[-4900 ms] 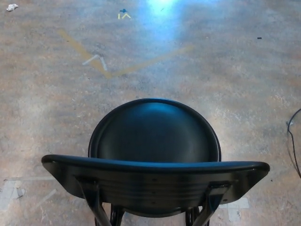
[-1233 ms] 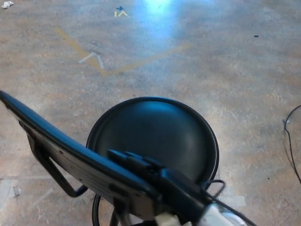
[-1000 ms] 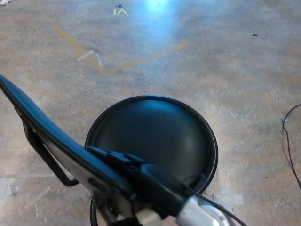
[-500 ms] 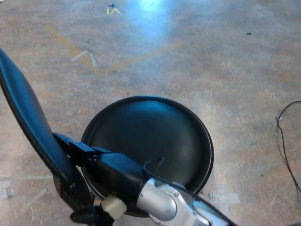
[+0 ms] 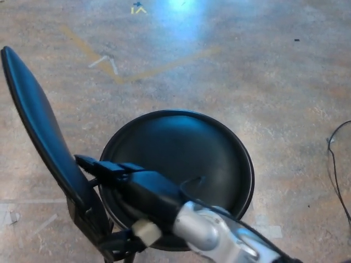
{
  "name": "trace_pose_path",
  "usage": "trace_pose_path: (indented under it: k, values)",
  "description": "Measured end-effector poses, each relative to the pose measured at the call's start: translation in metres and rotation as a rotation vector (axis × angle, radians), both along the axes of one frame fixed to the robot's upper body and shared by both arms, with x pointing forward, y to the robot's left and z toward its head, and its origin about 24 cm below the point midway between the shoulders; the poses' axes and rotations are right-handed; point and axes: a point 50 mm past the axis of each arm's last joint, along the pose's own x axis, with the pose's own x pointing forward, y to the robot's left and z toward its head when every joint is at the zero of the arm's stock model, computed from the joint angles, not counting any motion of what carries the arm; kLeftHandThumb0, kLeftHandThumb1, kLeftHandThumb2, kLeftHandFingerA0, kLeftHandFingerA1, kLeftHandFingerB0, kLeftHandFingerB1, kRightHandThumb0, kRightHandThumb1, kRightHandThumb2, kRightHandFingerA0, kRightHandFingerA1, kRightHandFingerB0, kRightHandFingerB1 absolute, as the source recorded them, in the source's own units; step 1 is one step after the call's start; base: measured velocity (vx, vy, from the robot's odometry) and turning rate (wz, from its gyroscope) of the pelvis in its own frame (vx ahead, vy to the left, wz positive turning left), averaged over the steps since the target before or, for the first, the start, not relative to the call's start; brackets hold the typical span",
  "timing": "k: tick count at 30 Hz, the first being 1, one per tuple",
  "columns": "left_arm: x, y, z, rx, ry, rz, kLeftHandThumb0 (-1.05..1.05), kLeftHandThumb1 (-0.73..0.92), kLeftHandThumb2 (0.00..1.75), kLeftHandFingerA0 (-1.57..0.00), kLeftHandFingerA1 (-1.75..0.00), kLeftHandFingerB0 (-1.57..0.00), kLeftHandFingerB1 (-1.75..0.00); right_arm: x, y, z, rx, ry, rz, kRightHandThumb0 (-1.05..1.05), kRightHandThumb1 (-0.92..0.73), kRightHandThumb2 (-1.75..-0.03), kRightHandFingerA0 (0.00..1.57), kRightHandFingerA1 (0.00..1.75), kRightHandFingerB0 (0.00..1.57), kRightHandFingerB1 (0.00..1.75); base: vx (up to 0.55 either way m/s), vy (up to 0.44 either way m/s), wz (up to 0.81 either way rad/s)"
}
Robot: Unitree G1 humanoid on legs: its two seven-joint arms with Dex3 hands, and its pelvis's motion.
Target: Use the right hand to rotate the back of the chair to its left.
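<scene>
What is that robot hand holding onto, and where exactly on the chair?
The right hand reaches the lower inner face of the chair's backrest, fingers against it. Whether it grips or only presses cannot be told.

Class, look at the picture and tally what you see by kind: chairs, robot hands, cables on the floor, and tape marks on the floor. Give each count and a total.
Chairs: 1, the black chair
Robot hands: 1, the right hand
Cables: 1, the black cable at the right edge
Tape marks: 3, yellow tape line, white tape mark, small yellow mark
Total: 6
</scene>
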Motion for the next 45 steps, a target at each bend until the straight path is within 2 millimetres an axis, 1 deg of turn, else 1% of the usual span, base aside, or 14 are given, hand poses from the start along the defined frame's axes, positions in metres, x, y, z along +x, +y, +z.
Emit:
trace_pose_path:
  k: [5,8,9,17,19,20,22,23,29,31,32,34,35,45]
  values:
    - [-0.003,-0.002,-0.001,-0.004,0.009,-0.005,-0.55,0.76,0.67,-0.57,-0.49,-0.47,-0.43,-0.008,-0.046,0.003,0.035,-0.056,-0.083,-0.93,-0.69,-0.61,0.0,0.0,0.0,0.0,0.0,0.0,0.0]
    - [-0.004,-0.003,-0.002,-0.006,0.013,-0.007,-0.48,0.64,1.04,-0.53,-0.64,-0.38,-0.56,-0.017,-0.083,0.001,0.037,-0.074,-0.163,-1.05,-0.64,-0.99,0.0,0.1,0.0,0.0,0.0,0.0,0.0]
    - [-0.005,-0.003,-0.002,-0.007,0.014,-0.008,-0.52,0.8,0.64,-0.58,-0.49,-0.51,-0.43,-0.021,-0.095,-0.001,0.036,-0.076,-0.194,-1.05,-0.64,-0.98,0.0,0.08,0.0,0.0,0.0,0.0,0.0]
    - [-0.008,-0.007,-0.004,-0.012,0.025,-0.019,-0.52,0.81,0.64,-0.58,-0.49,-0.49,-0.43,-0.06,-0.191,-0.019,0.006,-0.085,-0.487,-0.89,-0.69,-1.02,0.0,0.14,0.0,0.08,0.0,0.0,0.0]
    - [-0.007,-0.009,-0.004,-0.014,0.025,-0.026,-0.49,0.64,1.05,-0.52,-0.65,-0.35,-0.55,-0.065,-0.208,-0.027,-0.003,-0.075,-0.564,-0.76,-0.82,-0.65,0.0,0.11,0.0,0.03,0.0,0.0,0.0]
    - [-0.007,-0.009,-0.004,-0.014,0.025,-0.028,-0.51,0.66,1.05,-0.52,-0.64,-0.37,-0.55,-0.067,-0.214,-0.03,-0.002,-0.07,-0.591,-0.84,-0.72,-1.04,0.0,0.14,0.0,0.1,0.0,0.0,0.0]
    - [-0.007,-0.009,-0.004,-0.015,0.026,-0.032,-0.5,0.65,1.05,-0.53,-0.65,-0.38,-0.56,-0.072,-0.229,-0.042,-0.004,-0.038,-0.672,-0.69,-0.84,-0.64,0.0,0.16,0.0,0.11,0.0,0.0,0.0]
    - [-0.008,-0.01,-0.004,-0.015,0.028,-0.033,-0.52,0.67,1.05,-0.51,-0.63,-0.37,-0.55,-0.074,-0.236,-0.049,-0.008,-0.014,-0.714,-0.75,-0.68,-1.01,0.0,0.18,0.0,0.15,0.0,0.0,0.0]
    - [-0.007,-0.01,-0.004,-0.015,0.026,-0.034,-0.54,0.81,0.64,-0.56,-0.48,-0.49,-0.42,-0.086,-0.263,-0.084,-0.039,0.122,-0.88,-0.78,-0.8,-1.08,0.0,0.16,0.0,0.15,0.0,0.0,0.0]
    - [-0.007,-0.01,-0.004,-0.015,0.025,-0.035,-0.49,0.64,1.05,-0.52,-0.64,-0.36,-0.55,-0.089,-0.269,-0.094,-0.049,0.164,-0.923,-0.77,-0.82,-1.12,0.0,0.16,0.0,0.16,0.0,0.0,0.0]
    - [-0.006,-0.01,-0.004,-0.015,0.023,-0.036,-0.54,0.81,0.64,-0.57,-0.48,-0.5,-0.42,-0.091,-0.273,-0.101,-0.055,0.196,-0.955,-0.73,-0.8,-1.12,0.0,0.2,0.0,0.19,0.0,0.0,0.0]
    - [-0.005,-0.01,-0.004,-0.015,0.022,-0.037,-0.54,0.81,0.64,-0.58,-0.49,-0.5,-0.43,-0.094,-0.277,-0.111,-0.06,0.241,-0.997,-0.68,-0.92,-0.74,0.0,0.16,0.0,0.16,0.0,0.0,0.0]
    - [-0.005,-0.01,-0.004,-0.015,0.021,-0.037,-0.54,0.81,0.64,-0.59,-0.5,-0.5,-0.44,-0.095,-0.279,-0.113,-0.061,0.256,-1.01,-0.72,-0.82,-1.14,0.0,0.21,0.0,0.19,0.0,0.0,0.0]
    - [-0.006,-0.011,-0.004,-0.016,0.021,-0.033,-0.54,0.81,0.64,-0.56,-0.49,-0.48,-0.43,-0.113,-0.288,-0.155,-0.041,0.516,-1.244,-0.83,-0.89,-1.17,0.0,0.15,0.0,0.1,0.0,0.0,0.0]
